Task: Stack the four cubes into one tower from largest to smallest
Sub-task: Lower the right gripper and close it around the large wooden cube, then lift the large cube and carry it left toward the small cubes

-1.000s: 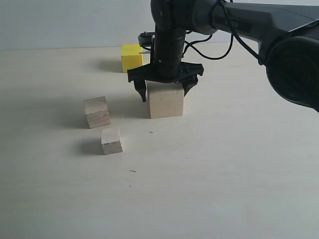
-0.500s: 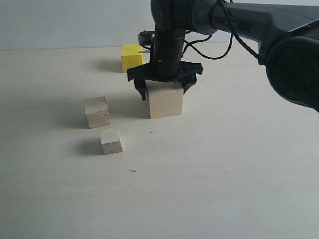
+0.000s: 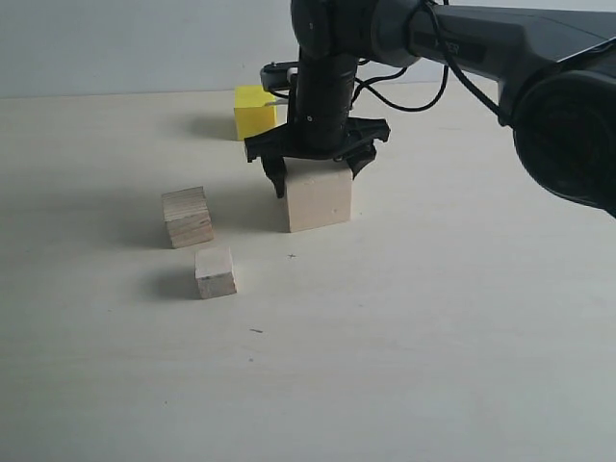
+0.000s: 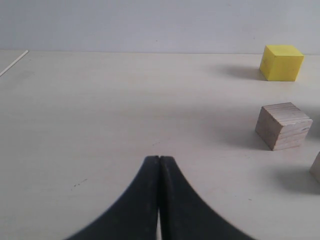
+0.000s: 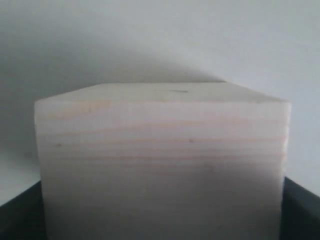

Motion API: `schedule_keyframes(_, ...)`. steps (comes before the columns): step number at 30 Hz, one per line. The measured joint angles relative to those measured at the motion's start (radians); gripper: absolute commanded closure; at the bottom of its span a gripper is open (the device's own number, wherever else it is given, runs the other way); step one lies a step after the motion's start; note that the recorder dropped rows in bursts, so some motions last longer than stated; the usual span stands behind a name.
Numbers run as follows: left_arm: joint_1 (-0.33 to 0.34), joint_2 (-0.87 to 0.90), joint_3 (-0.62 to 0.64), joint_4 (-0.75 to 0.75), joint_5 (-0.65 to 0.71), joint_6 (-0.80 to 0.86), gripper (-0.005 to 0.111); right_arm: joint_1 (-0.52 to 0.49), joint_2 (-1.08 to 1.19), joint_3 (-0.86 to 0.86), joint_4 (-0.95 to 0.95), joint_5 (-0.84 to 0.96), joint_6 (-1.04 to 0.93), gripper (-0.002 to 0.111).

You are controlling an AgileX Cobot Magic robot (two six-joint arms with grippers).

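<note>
Right gripper point(image 3: 319, 180) straddles the large pale wood cube point(image 3: 319, 202), which sits on the table point(image 3: 433, 318); its jaws hug both sides (most likely pinching it). Left gripper point(image 4: 159, 161): jaws pressed together. Yellow cube point(image 3: 254, 109), plywood cube point(image 3: 188, 217) and smallest cube point(image 3: 216, 271) lie apart, unstacked.

Over the last second the right gripper point(image 3: 317, 173) has drawn its jaws inward, so the gaps on either side of the large pale wood cube point(image 3: 320, 200) between them have narrowed to almost nothing. The gripper's body has stayed at the same height over the cube's top face. The cube beneath it seems to have been nudged very slightly. The jaws most likely already press on its sides.
</note>
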Motion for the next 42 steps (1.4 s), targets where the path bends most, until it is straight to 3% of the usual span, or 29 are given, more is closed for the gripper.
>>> schedule_keyframes(16, 0.000, 0.000, 0.000, 0.000, 0.000, 0.000, 0.107, 0.000, -0.022, 0.000, 0.132, 0.044, -0.181, 0.108)
schedule_keyframes(21, 0.000, 0.000, 0.000, 0.000, 0.000, 0.000, 0.107, 0.022, -0.022, 0.000, 0.120, 0.044, -0.131, 0.108)
schedule_keyframes(31, 0.000, 0.000, 0.000, 0.000, 0.000, 0.000, 0.107, 0.167, -0.052, 0.000, -0.009, 0.046, 0.096, 0.108)
schedule_keyframes(37, -0.002, 0.000, 0.000, 0.000, 0.000, 0.000, 0.107, 0.165, -0.096, 0.000, -0.033, 0.046, 0.155, 0.108)
schedule_keyframes(42, -0.048, 0.000, 0.000, 0.000, 0.000, 0.000, 0.107, 0.127, -0.116, 0.039, -0.041, 0.046, 0.180, 0.108)
